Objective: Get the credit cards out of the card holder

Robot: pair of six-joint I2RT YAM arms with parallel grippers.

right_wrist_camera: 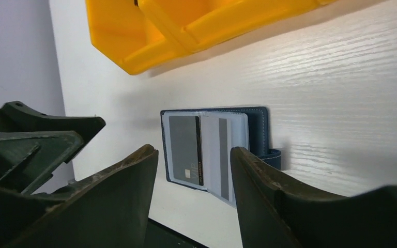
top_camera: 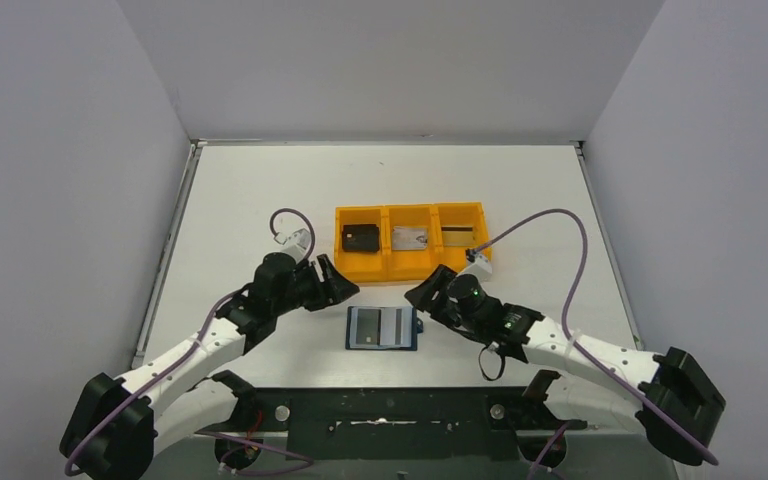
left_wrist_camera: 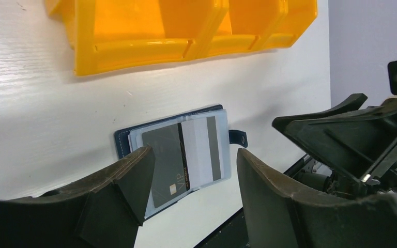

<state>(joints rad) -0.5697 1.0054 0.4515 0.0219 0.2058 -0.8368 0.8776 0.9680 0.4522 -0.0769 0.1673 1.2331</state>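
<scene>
The open card holder [top_camera: 382, 328] lay at lower centre of the top view, its cards pocketed. The left gripper [top_camera: 343, 284] and right gripper [top_camera: 426, 292] flanked it, fingers apart and empty. Best, probably: one pins the holder's edge while the other draws the dark VIP card [left_wrist_camera: 166, 160] out flat.

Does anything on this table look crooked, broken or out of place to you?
Nothing broken or spilled. The card holder lies open and flat; one inner pocket pokes slightly past its navy edge.

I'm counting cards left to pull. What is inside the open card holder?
The card holder shows two cards inside: a dark grey card marked VIP and a pale card with a grey stripe. Anything tucked behind them is covered.
</scene>
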